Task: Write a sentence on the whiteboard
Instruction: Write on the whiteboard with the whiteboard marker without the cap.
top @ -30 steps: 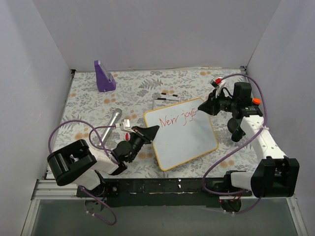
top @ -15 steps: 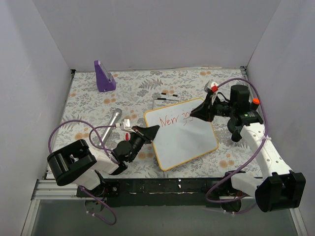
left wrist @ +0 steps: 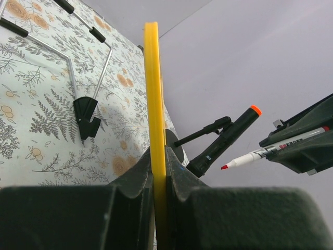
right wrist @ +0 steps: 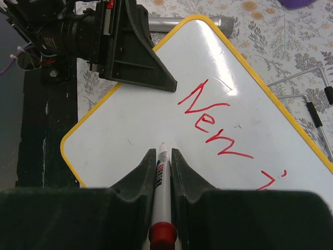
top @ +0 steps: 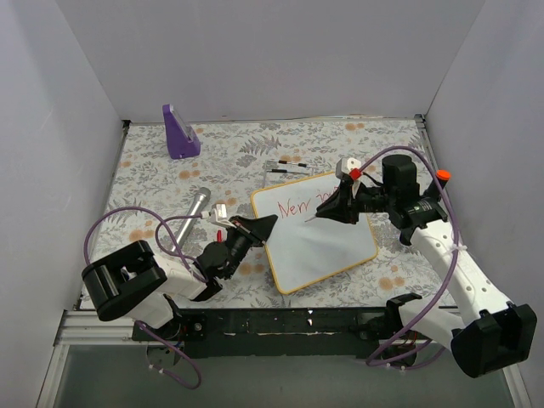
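Since the right fingers [right wrist: 136,174], clenched on the marker [right wrist: 161,165], slid left under the red words [top: 297,206], line two can start. The left fingers [left wrist: 132,182] pinch the whiteboard [top: 323,246] edge, middle of frame.

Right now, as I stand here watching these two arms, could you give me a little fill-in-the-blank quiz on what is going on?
1. The left end effector clamps the whiteboard by its ____ frame.
2. The marker is held by the ____ arm's end effector.
3. The writing on the board is ____ in colour.

Missing words: yellow; right; red.
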`<state>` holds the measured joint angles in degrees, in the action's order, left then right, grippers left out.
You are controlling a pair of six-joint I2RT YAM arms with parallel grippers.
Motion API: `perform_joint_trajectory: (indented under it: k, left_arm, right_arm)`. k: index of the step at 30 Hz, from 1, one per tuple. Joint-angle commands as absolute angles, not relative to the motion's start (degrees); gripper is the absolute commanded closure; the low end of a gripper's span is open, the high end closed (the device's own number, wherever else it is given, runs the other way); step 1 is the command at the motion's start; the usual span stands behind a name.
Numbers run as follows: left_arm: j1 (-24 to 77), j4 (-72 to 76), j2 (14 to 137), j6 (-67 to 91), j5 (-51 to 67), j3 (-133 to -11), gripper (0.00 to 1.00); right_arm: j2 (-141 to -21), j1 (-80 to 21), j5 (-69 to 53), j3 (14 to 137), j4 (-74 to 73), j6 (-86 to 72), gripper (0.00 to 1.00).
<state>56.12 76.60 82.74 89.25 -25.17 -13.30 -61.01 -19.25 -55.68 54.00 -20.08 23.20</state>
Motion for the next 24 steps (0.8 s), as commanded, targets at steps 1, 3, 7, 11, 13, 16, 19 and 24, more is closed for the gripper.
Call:
perform_joint_trajectory:
  k: [1,3,7,11,13,16,19,24]
  left_arm:
    - [56.43,87.63,82.88,85.16,-28.21,-15.38,1.00]
    - [56.42,87.54,82.97,85.17,-28.65,-16.08,1.00]
    - [56.34,87.45,82.62,85.08,-28.83,-16.70,1.00]
    - [56.34,88.59,82.62,85.96,-28.56,-15.82,1.00]
    - [56.42,88.42,82.36,86.04,-28.39,-15.47,1.00]
    - [56.34,88.24,82.18,86.22,-28.21,-14.86,1.00]
    - [56.43,88.50,82.00,86.57,-28.21,-13.98,1.00]
    - [56.43,88.24,81.65,86.22,-27.69,-13.71,1.00]
  right_arm:
    - [-58.36,-19.42,-55.72,53.35,-20.39,25.14,0.99]
    - [-57.75,-19.51,-55.90,53.52,-20.65,25.22,0.99]
    - [-56.43,-19.51,-56.86,52.91,-21.01,25.66,0.99]
    - [-56.42,-19.42,-58.53,51.42,-20.83,26.54,0.99]
    - [-57.30,-19.42,-58.71,51.24,-20.83,27.07,0.99]
    - [-57.83,-19.42,-59.76,50.89,-20.39,27.25,0.99]
    - [-58.09,-19.51,-61.69,50.36,-20.48,27.95,0.99]
    - [-59.15,-20.04,-62.23,50.36,-20.30,28.13,0.99]
